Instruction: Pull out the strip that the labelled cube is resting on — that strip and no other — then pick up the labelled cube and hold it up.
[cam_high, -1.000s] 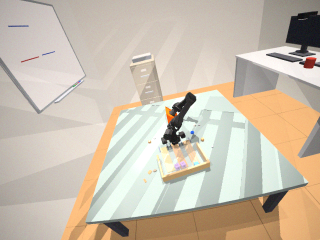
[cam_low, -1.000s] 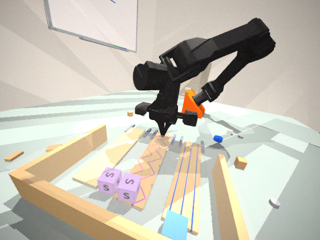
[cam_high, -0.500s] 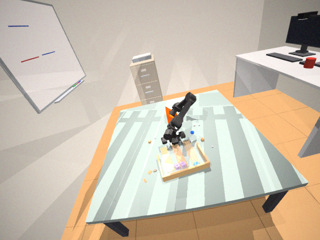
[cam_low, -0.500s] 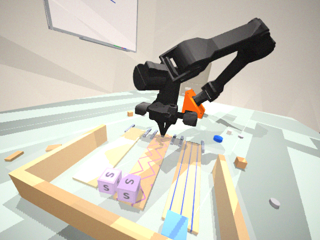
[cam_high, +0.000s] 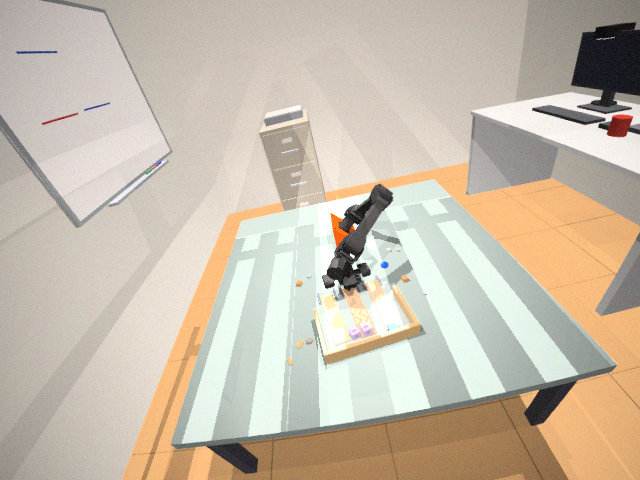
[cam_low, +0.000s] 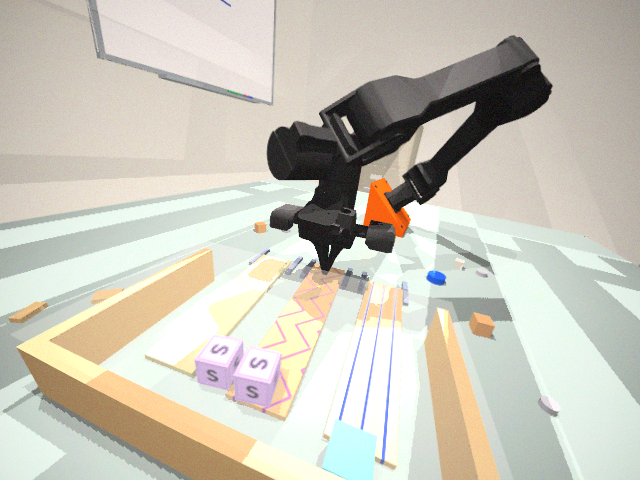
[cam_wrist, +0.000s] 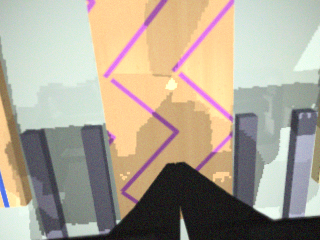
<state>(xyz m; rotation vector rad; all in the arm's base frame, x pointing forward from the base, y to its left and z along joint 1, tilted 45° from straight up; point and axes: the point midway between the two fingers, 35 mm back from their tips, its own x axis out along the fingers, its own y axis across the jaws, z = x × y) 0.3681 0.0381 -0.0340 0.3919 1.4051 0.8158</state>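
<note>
Two lilac cubes lettered S sit side by side near the tray's front wall. The right cube (cam_high: 366, 329) (cam_low: 257, 379) rests on the near end of the zigzag strip (cam_high: 358, 308) (cam_low: 309, 322) (cam_wrist: 150, 100). The left cube (cam_high: 354, 333) (cam_low: 218, 362) is beside that strip's left edge; what lies under it is hard to tell. A pale strip (cam_high: 334, 321) (cam_low: 230, 307) lies left, a blue-lined strip (cam_low: 374, 361) (cam_wrist: 17, 190) right. My gripper (cam_low: 326, 268) (cam_wrist: 176, 171) is shut and empty, pointing down at the zigzag strip's far end; whether the tips touch it is unclear.
A low wooden wall (cam_high: 372, 347) (cam_low: 170, 422) borders the strips at the front and sides. Dark upright guides (cam_low: 349, 277) (cam_wrist: 246, 160) flank the strips' far ends. A light-blue tile (cam_high: 392, 327) (cam_low: 350, 450) lies at the lined strip's near end. A blue disc (cam_high: 384, 265) (cam_low: 436, 277) and small blocks lie outside.
</note>
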